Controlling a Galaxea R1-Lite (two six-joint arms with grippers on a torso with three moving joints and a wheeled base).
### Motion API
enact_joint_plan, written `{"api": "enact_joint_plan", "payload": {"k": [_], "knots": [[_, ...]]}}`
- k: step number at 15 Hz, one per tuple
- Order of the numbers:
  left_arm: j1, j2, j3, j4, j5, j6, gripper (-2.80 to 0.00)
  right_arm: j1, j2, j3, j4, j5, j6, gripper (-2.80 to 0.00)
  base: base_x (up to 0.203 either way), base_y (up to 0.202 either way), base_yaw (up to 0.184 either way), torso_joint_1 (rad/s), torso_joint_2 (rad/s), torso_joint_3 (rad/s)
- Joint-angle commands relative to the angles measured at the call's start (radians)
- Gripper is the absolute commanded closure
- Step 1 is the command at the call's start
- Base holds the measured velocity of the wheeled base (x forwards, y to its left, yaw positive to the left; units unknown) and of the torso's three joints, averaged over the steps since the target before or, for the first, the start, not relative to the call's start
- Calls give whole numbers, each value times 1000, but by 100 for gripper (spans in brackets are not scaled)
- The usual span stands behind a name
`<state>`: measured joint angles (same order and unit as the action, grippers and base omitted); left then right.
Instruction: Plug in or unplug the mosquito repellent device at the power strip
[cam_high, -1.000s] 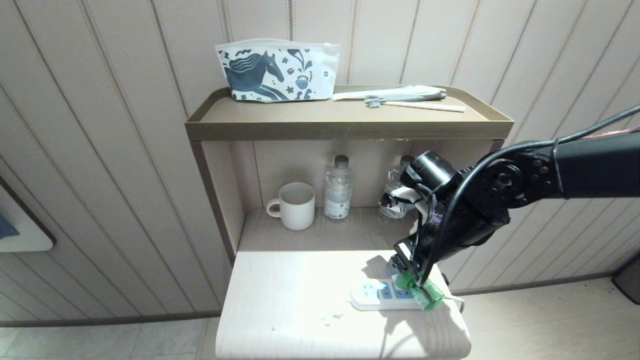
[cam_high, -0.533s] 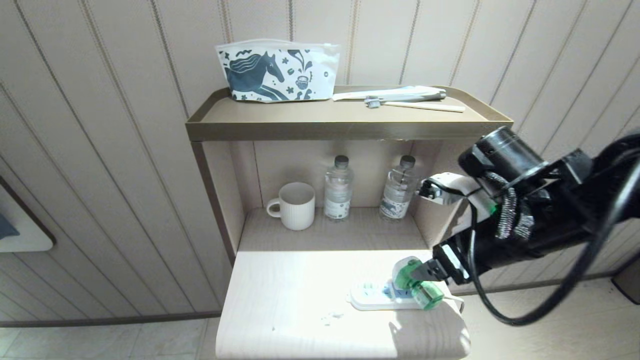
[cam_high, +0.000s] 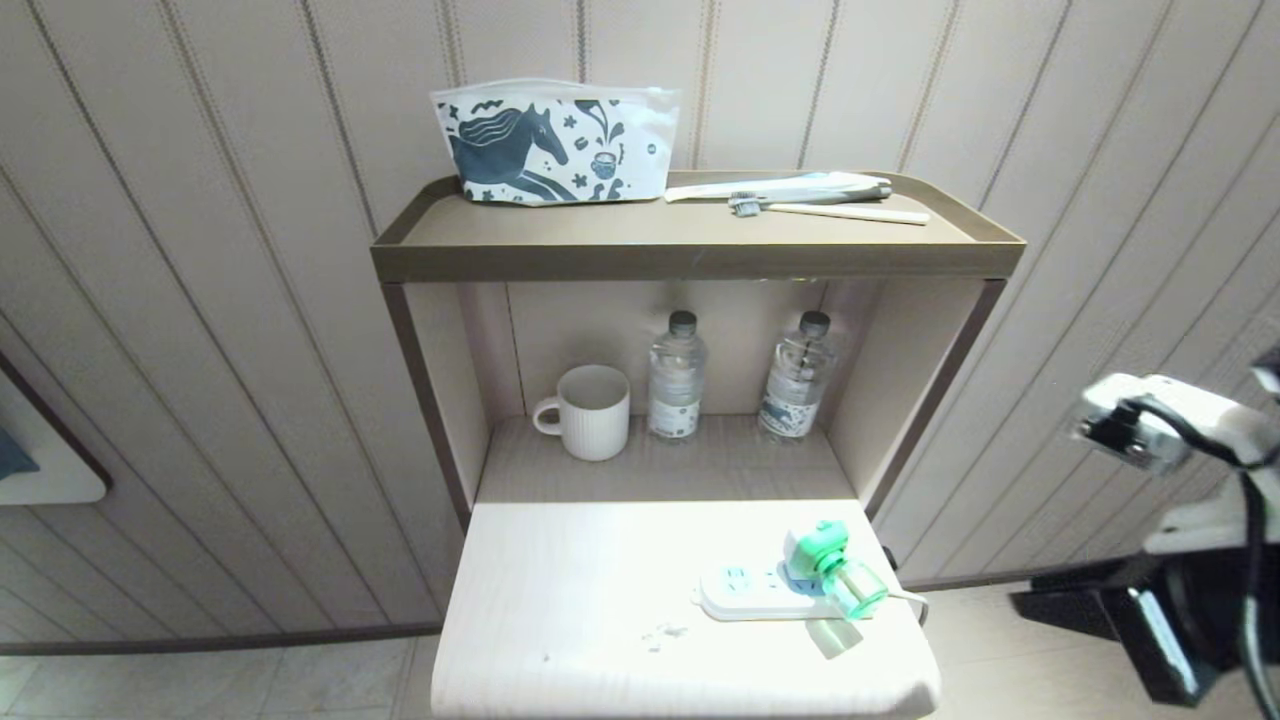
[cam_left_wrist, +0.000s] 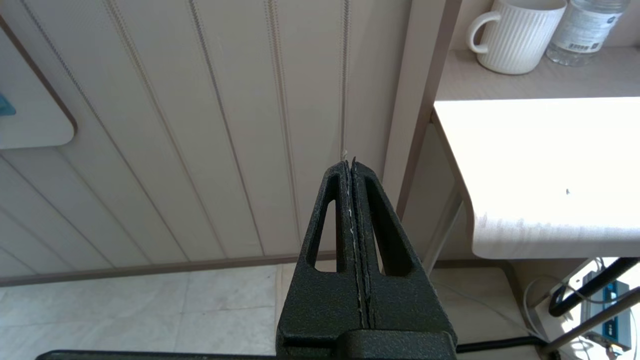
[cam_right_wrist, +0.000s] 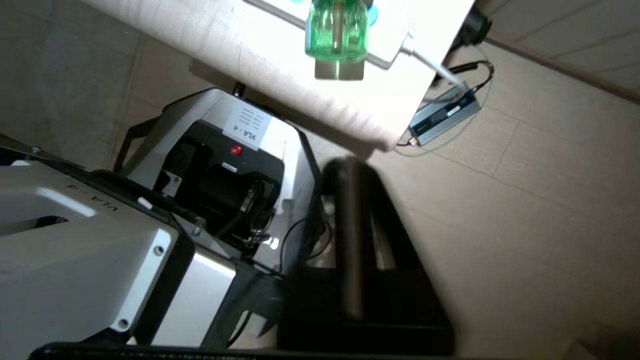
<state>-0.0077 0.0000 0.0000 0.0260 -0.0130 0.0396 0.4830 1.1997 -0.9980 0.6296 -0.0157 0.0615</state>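
The mosquito repellent device (cam_high: 830, 565), green-and-white head with a green bottle, stands plugged into the white power strip (cam_high: 745, 592) near the pale table's (cam_high: 600, 620) right front corner. Nothing touches it. My right arm (cam_high: 1180, 440) is drawn back low at the far right, off the table. In the right wrist view the right gripper (cam_right_wrist: 350, 167) is shut and empty, past the table edge, with the device's bottle (cam_right_wrist: 337, 30) and the strip (cam_right_wrist: 392, 57) far ahead. The left gripper (cam_left_wrist: 352, 162) hangs shut and empty, left of the table.
A white mug (cam_high: 590, 410) and two water bottles (cam_high: 676, 378) (cam_high: 797, 378) stand in the niche behind the table. On the shelf above lie a printed pouch (cam_high: 555, 140) and a toothbrush (cam_high: 830, 208). A power adapter (cam_right_wrist: 445, 112) and my base (cam_right_wrist: 215, 165) are on the floor.
My right gripper let go of the device, pulled away to the right and up off the table, and closed. The device stays in the strip.
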Motion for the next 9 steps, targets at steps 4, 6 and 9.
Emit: {"api": "enact_joint_plan", "payload": {"k": [4,6,9], "knots": [[0,2,0,0,1,0,0,-8,-327,270,-19,-67,195,0,0,0,0,0,0,0],[0,2,0,0,1,-1,0,-9,-442,347,-40,-159,220,0,0,0,0,0,0,0],[0,2,0,0,0,0,0,-70,-555,445,-51,-359,249,0,0,0,0,0,0,0]]}}
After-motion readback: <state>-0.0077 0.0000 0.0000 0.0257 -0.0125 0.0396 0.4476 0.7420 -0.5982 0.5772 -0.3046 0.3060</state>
